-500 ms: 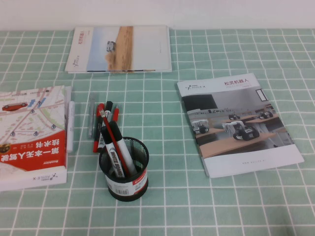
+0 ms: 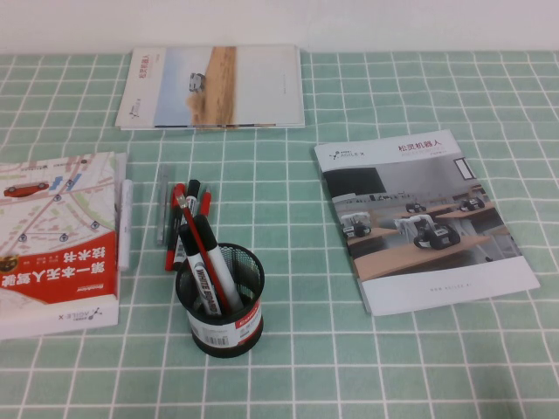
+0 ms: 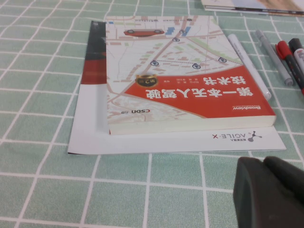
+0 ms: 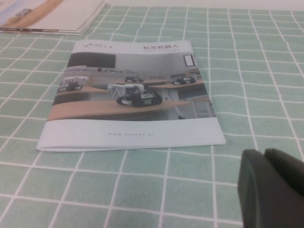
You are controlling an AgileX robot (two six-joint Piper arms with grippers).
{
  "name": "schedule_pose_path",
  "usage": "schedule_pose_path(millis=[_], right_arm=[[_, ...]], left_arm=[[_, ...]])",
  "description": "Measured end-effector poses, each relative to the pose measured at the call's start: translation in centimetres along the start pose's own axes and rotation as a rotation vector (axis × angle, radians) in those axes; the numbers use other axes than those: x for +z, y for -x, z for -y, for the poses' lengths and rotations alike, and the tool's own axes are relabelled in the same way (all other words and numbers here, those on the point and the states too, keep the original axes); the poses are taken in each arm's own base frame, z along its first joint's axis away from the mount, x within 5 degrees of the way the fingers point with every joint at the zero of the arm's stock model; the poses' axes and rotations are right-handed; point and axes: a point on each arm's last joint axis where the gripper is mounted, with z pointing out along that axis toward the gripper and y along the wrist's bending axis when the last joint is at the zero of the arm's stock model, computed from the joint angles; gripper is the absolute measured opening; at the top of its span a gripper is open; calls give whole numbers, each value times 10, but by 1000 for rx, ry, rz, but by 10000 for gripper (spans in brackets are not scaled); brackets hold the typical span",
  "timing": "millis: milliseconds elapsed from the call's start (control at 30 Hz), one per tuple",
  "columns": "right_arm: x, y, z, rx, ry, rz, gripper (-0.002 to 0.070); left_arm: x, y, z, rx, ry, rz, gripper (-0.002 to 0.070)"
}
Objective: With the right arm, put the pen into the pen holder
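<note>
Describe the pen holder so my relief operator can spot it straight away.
Start at the red-and-white map-cover book on the table's left side. Just right of its near corner stands the pen holder, a black wire-mesh cup with a white and red band at its base. It is the only upright container, already holding a black marker and a thin red pen; loose pens lie flat behind it.

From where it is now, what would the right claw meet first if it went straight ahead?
Probably the robot brochure lying flat on the table ahead of the shut right claw; depth is uncertain.
</note>
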Motion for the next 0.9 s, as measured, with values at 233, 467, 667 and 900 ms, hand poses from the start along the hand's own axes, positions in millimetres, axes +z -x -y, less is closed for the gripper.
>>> schedule_pose_path(millis=[233, 467, 667, 900], right_arm=[[0, 4, -2, 82, 19, 43, -15], [-1, 14, -3, 331, 61, 148, -17], [-2, 19, -2, 495, 79, 200, -19], [-3, 21, -4, 600, 109, 192, -19]], left_arm=[[0, 0, 0, 0, 0, 0, -4], [0, 0, 0, 0, 0, 0, -4], [0, 0, 0, 0, 0, 0, -4], [0, 0, 0, 0, 0, 0, -4]])
